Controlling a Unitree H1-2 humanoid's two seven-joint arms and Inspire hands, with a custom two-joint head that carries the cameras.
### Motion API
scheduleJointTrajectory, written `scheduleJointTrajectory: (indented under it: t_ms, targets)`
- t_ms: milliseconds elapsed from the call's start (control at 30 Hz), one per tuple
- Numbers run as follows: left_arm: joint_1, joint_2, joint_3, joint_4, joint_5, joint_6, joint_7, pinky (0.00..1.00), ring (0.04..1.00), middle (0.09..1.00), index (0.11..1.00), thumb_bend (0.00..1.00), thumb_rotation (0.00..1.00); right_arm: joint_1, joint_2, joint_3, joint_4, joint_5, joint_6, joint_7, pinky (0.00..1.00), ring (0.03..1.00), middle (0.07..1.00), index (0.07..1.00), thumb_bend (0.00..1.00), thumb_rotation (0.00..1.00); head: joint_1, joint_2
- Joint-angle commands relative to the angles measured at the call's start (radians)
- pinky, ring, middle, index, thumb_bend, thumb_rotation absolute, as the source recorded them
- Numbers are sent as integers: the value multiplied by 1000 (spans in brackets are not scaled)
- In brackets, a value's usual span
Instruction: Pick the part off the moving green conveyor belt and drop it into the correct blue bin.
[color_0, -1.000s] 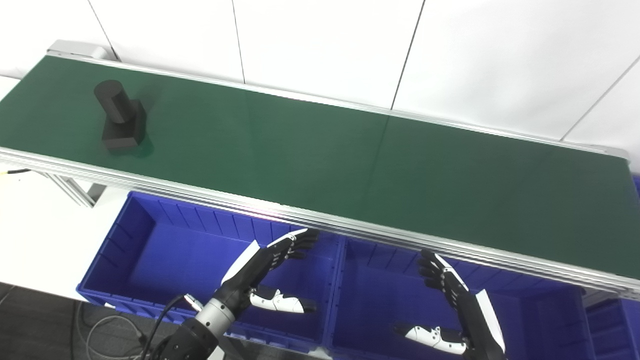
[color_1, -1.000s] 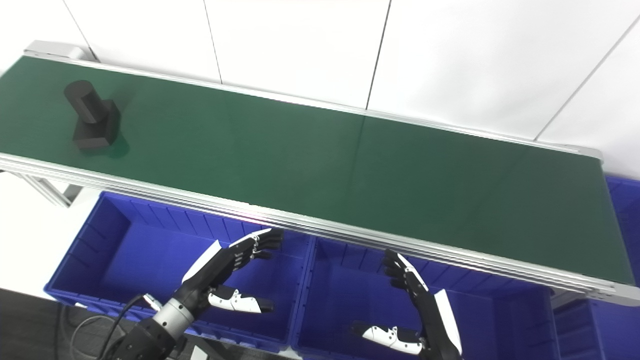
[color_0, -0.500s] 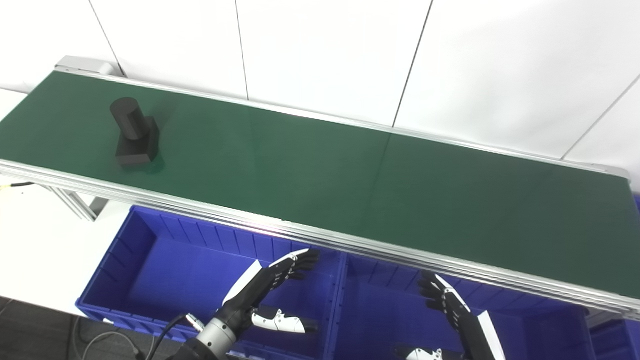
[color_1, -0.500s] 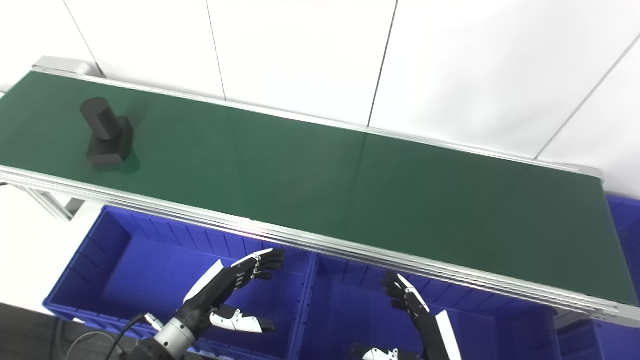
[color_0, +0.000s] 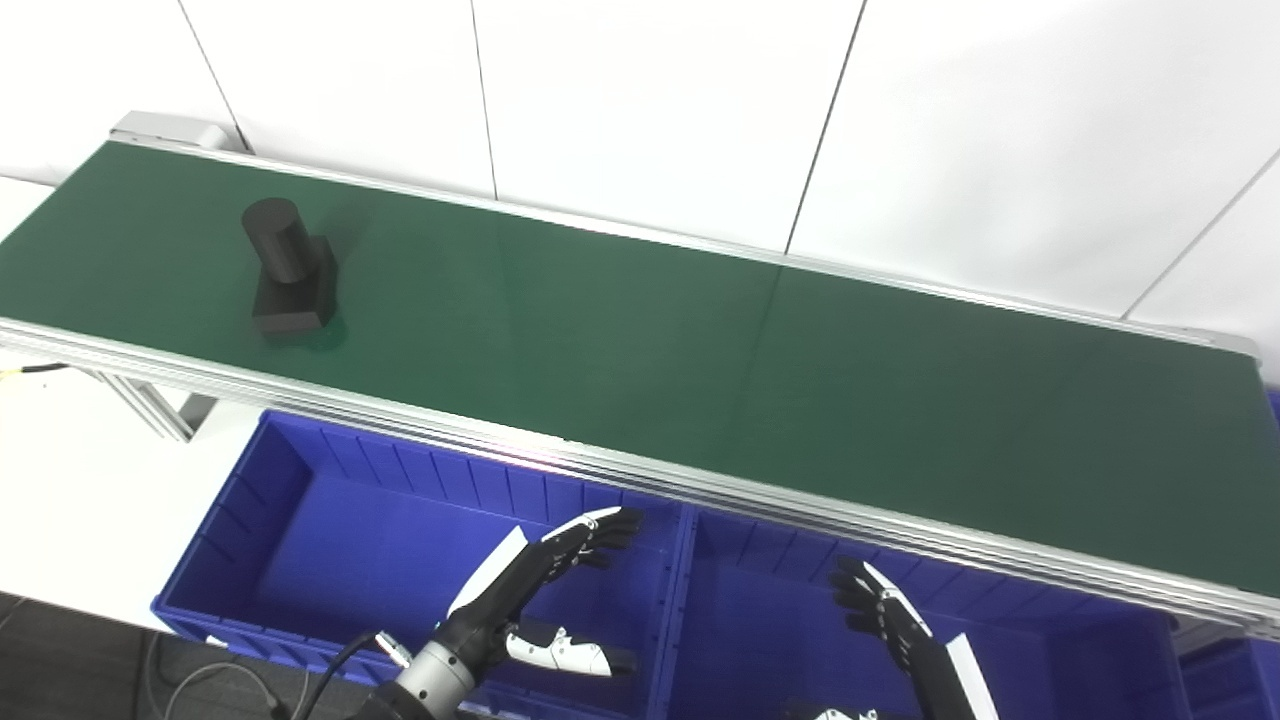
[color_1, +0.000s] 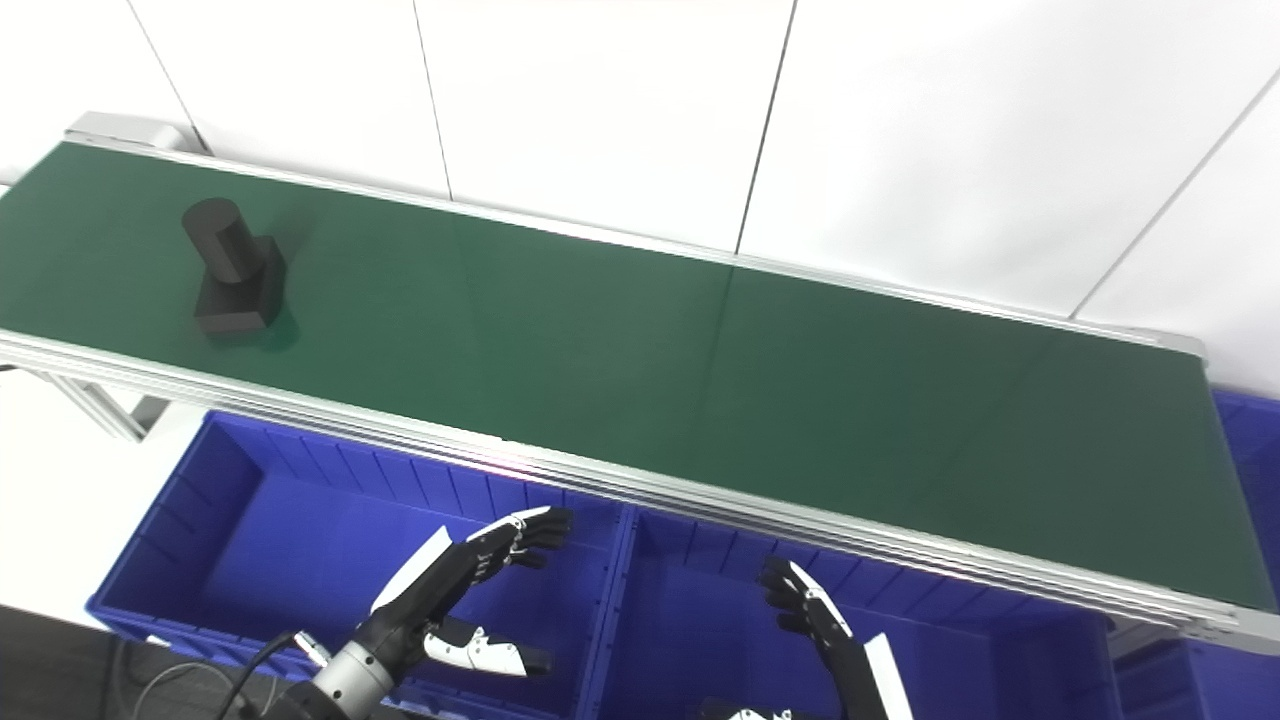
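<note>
A black part (color_0: 286, 268), a cylinder standing on a square block, rides on the green conveyor belt (color_0: 700, 350) near its left end. My left hand (color_0: 535, 590) hovers open over the left blue bin (color_0: 300, 520), below the belt's near rail. My right hand (color_0: 895, 630) is open too, low over the middle blue bin (color_0: 760, 610), partly cut off by the picture's bottom edge. Both hands hold nothing and are far from the part.
The belt's aluminium rail (color_0: 600, 465) runs between the hands and the belt. A third blue bin (color_1: 1245, 420) peeks in at the far right. White wall panels stand behind the belt. A cable (color_0: 200, 690) lies on the floor at lower left.
The part has ridden a little to the right along the belt. Both hands have sunk lower in the picture, partly because the camera tilted up after the earliest frame.
</note>
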Motion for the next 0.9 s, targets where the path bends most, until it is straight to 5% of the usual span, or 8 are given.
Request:
scheduleJointTrajectory:
  t_ms: [0,567,867]
  targets:
    - [-16,-1,-5,0,4,-53,16,758,825,861,865,975,395,-11,-7,-5,-10,1,-62,-5,784,829,847,886,870,281,2,-2]
    - [-48,-4,-27,95,26,-91,59,689,776,826,831,986,411,-37,-5,-12,88,3,-124,-20,800,836,849,876,869,211,71,-141]
    - [-64,-6,-50,119,24,-91,87,668,756,811,818,982,386,-47,-11,-26,135,-53,-179,-61,763,801,813,879,892,232,142,-174]
